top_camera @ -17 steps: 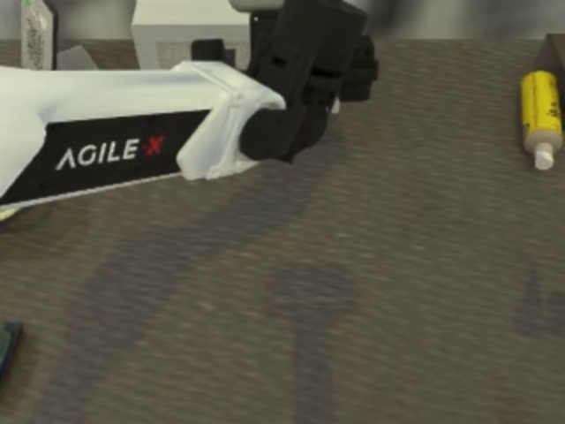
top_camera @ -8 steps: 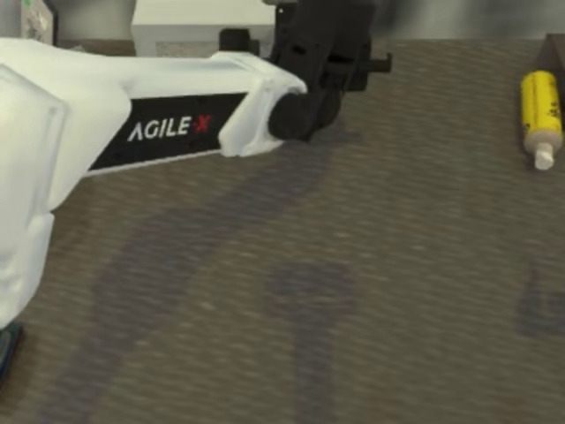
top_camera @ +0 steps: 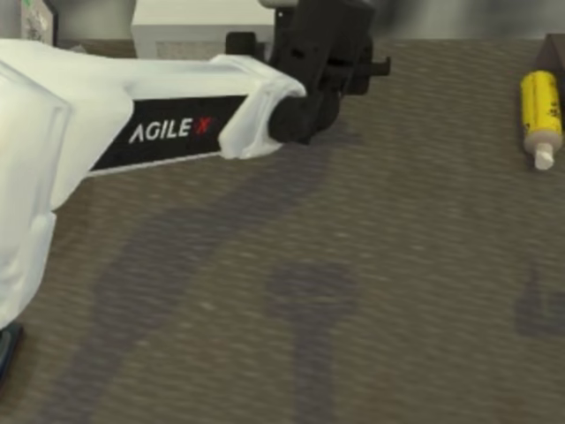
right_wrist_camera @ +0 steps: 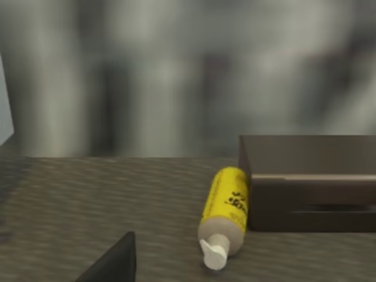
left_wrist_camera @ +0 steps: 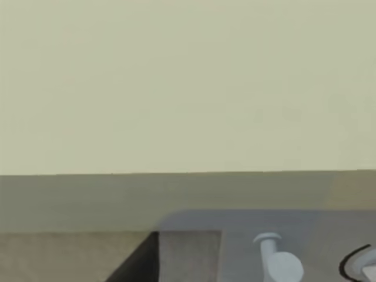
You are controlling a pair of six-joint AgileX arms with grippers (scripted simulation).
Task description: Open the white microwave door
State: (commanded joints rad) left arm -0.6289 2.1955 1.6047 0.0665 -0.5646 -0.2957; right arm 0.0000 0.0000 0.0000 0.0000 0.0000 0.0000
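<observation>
Left arm [top_camera: 132,132] stretched across the table [top_camera: 353,291] from the left side to the far edge, wrist and left gripper [top_camera: 331,40] right up at the microwave [top_camera: 199,22]. Microwave sits at the far edge, left of centre; top view catches only its white top and a strip of the front, the rest behind the arm. Can't tell from the top view whether the fingers are spread, pinched or on anything: the black wrist body covers them. Left wrist view is very close in: mostly a flat cream surface, below it a grey band, then a light-grey panel [left_wrist_camera: 282,235] with a silver knob [left_wrist_camera: 276,261] and the edge of a second one at the frame border. The door isn't clearly identifiable in any view, so I can't tell whether it is open or closed. Right arm isn't in the top view; its wrist view has only a dark finger tip [right_wrist_camera: 114,261] low in frame, so I can't tell its opening either. That view looks at a yellow tube [right_wrist_camera: 226,208] with a white cap lying on the table, touching or just beside a dark brown box [right_wrist_camera: 311,182]. In the top view the tube [top_camera: 540,110] lies near the far right edge.
</observation>
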